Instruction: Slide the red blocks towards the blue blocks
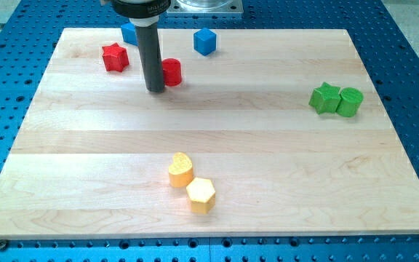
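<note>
A red star block [115, 57] lies near the view's top left on the wooden board [209, 138]. A red round block [172, 72] lies to its right. My tip [155, 89] stands just left of the red round block, touching or nearly touching it. A blue block [129, 33] sits at the top edge, partly hidden behind the rod, just above and right of the red star. A blue cube [204, 41] sits at the top, up and right of the red round block.
A green star block [325, 98] and a green round block [350, 102] touch at the view's right. A yellow heart block [181, 169] and a yellow hexagon block [201, 194] touch near the bottom middle. Blue perforated table surrounds the board.
</note>
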Motion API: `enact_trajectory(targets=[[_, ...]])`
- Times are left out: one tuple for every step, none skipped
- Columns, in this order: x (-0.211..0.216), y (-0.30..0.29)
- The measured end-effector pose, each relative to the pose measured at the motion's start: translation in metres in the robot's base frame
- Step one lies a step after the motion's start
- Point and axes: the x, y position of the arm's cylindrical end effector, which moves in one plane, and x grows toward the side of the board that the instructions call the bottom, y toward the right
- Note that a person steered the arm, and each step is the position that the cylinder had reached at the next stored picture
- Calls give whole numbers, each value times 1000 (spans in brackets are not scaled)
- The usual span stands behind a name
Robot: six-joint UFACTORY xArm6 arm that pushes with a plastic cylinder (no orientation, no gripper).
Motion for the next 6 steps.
enact_trajectory(targets=[[-20,37],[-2,39],[-6,82],[-31,92],[-39,45],[-29,36]])
